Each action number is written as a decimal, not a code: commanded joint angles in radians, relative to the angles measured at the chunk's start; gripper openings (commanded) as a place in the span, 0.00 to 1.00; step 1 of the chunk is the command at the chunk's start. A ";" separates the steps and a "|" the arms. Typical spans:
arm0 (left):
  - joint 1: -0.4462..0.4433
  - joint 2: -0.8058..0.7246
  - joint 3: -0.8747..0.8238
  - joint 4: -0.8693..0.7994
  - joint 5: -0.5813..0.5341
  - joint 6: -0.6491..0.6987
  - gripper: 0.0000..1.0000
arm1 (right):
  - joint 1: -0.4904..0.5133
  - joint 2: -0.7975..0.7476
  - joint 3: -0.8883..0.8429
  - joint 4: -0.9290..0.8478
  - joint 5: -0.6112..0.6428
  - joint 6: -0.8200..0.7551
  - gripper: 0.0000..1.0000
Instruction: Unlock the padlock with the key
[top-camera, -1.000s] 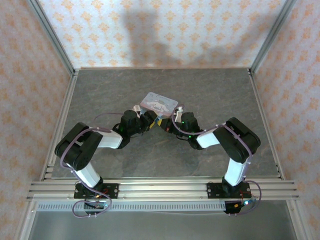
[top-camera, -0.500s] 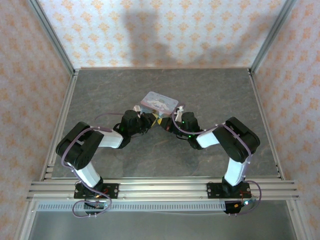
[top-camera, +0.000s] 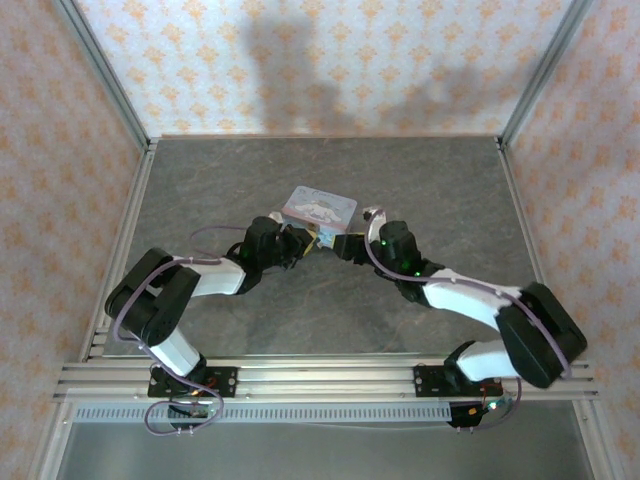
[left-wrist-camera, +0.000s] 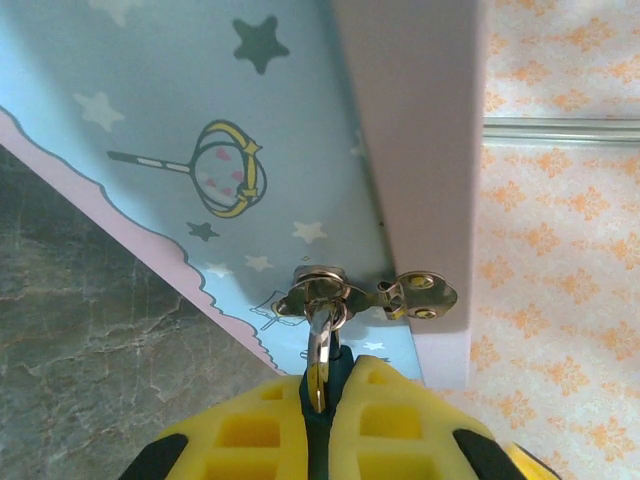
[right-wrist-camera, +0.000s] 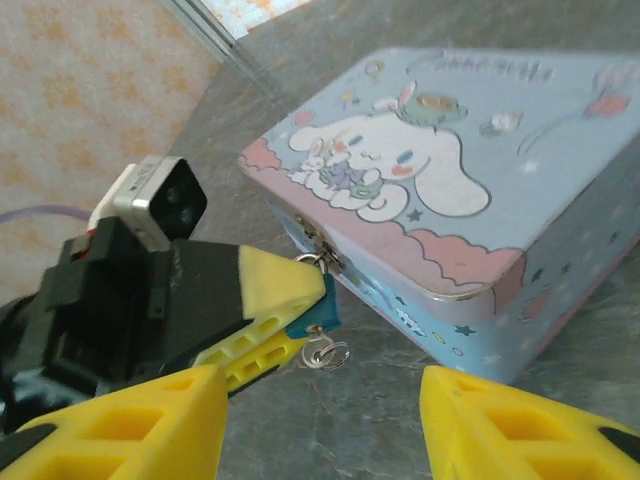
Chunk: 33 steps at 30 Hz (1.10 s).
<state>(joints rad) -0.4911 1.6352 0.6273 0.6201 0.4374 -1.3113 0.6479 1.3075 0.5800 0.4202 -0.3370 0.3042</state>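
Teal padlock (right-wrist-camera: 323, 312) sits pinched in the left gripper (right-wrist-camera: 308, 310), key (right-wrist-camera: 327, 352) dangling below.

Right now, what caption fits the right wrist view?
Left fingers pinch the teal padlock hanging on the cartoon tin's hasp.

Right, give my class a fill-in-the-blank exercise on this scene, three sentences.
1. The left gripper is ___ on the tiny teal padlock.
2. The right gripper stands ___, holding nothing.
3. The padlock hangs from the metal clasp of the pale blue cartoon-printed tin, whose lid is ___.
Missing words: shut; open; closed.
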 joint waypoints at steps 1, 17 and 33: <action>-0.007 -0.047 0.049 -0.063 0.010 -0.047 0.00 | 0.069 -0.098 0.027 -0.192 0.171 -0.394 0.54; -0.008 -0.084 0.110 -0.194 0.046 -0.102 0.00 | 0.241 0.037 -0.032 0.024 0.376 -1.136 0.57; -0.008 -0.071 0.118 -0.198 0.068 -0.092 0.00 | 0.230 0.249 0.068 0.172 0.359 -1.143 0.45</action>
<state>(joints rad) -0.4911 1.5864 0.7063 0.4068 0.4885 -1.4063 0.8829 1.5398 0.6197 0.5510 0.0158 -0.8341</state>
